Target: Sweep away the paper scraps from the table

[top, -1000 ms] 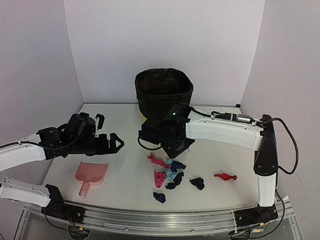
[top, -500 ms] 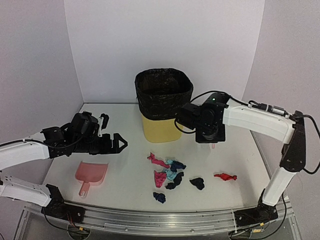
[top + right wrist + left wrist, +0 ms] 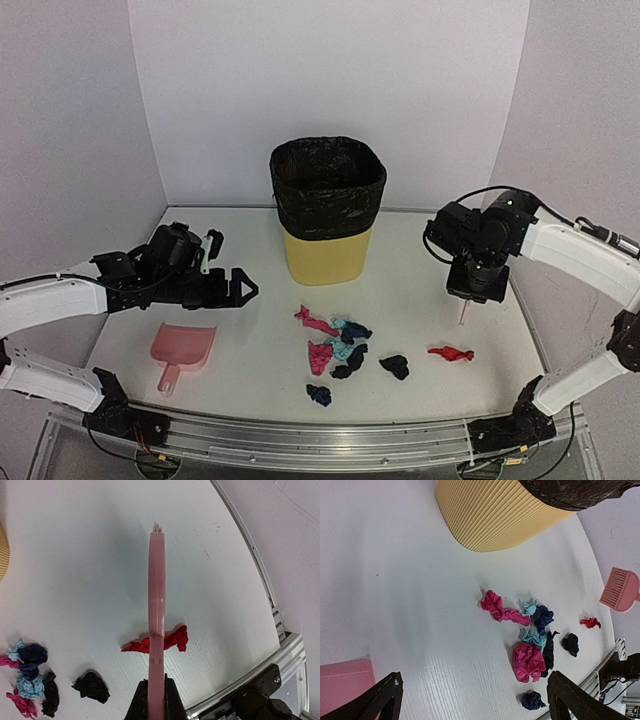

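Note:
Several paper scraps lie on the table [image 3: 420, 260]: a pink, blue and black cluster [image 3: 338, 346], a black bit [image 3: 394, 366], a navy bit [image 3: 318, 395] and a red twist [image 3: 451, 352]. My right gripper [image 3: 472, 293] hangs at the right, above and behind the red twist, shut on the pink brush [image 3: 463, 314]. In the right wrist view the brush [image 3: 156, 605] runs edge-on from the gripper [image 3: 155, 696] across the red twist [image 3: 176, 639]. My left gripper [image 3: 232, 288] stands open at the left, above the pink dustpan [image 3: 182, 348]. Its wrist view shows the cluster [image 3: 530, 650] between open fingers [image 3: 385, 696].
A yellow bin with a black liner [image 3: 327, 205] stands at the back centre. White walls close the left, back and right. A metal rail [image 3: 320, 438] runs along the front edge. The left wrist view also catches the brush head [image 3: 619, 589] beyond the red twist [image 3: 590, 623].
My right arm has swung with the brush from over the scrap cluster to the right side, near the red twist. The left gripper has edged slightly to the right.

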Controlling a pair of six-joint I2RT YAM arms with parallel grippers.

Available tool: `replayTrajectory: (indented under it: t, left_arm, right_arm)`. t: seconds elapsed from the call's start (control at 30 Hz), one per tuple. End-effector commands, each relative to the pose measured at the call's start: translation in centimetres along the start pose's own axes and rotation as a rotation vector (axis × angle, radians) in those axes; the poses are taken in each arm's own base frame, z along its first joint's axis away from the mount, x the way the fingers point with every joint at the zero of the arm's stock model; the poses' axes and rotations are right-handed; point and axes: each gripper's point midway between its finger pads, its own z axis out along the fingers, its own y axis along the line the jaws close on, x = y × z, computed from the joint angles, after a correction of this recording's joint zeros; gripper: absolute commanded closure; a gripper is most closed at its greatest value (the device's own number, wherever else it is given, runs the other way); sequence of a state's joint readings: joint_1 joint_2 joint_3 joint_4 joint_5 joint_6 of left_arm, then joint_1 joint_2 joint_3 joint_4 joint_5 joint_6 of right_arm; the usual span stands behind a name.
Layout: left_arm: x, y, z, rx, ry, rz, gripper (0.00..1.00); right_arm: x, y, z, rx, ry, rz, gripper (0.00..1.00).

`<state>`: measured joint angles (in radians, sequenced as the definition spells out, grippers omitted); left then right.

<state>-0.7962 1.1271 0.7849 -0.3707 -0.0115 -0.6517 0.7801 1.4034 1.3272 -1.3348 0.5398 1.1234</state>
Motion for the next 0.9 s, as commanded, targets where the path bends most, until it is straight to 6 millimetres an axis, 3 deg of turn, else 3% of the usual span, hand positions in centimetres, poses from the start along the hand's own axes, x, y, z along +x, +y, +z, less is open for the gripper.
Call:
replayTrajectory:
  t: [0.0,0.2,0.37,0.53,0.7,0.87]
  left_arm:
    - [-1.2,-1.4,0.3,0.06,-0.01,0.016,0.0]
    - [-1.0,-1.2,0.9,0.058,0.013,0.014,0.0]
    - [-1.4,-0.9,0.8,0.057,0.008,0.019,0.0]
    - [-1.3,-0.4,1.0,0.054,0.018,0.011,0.0]
    - [-1.5,-0.3,1.1,0.06,0.019,0.013,0.0]
    - [-1.5,0.1,0.8,0.058,0.011,0.007,0.0]
  right_arm:
    - [4.9,-15.7,-4.0,0.584,0.349,-0.271,1.0]
    - [6.1,-15.6,-3.5,0.619,0.483,-0.343,1.0]
    - [8.3,-15.9,-3.3,0.666,0.641,-0.41,1.0]
    - [8.8,-15.4,-3.5,0.642,0.677,-0.398,1.0]
    - [8.1,-13.7,-3.6,0.582,0.661,-0.385,1.0]
    - [9.0,-10.2,-2.5,0.49,0.684,-0.402,1.0]
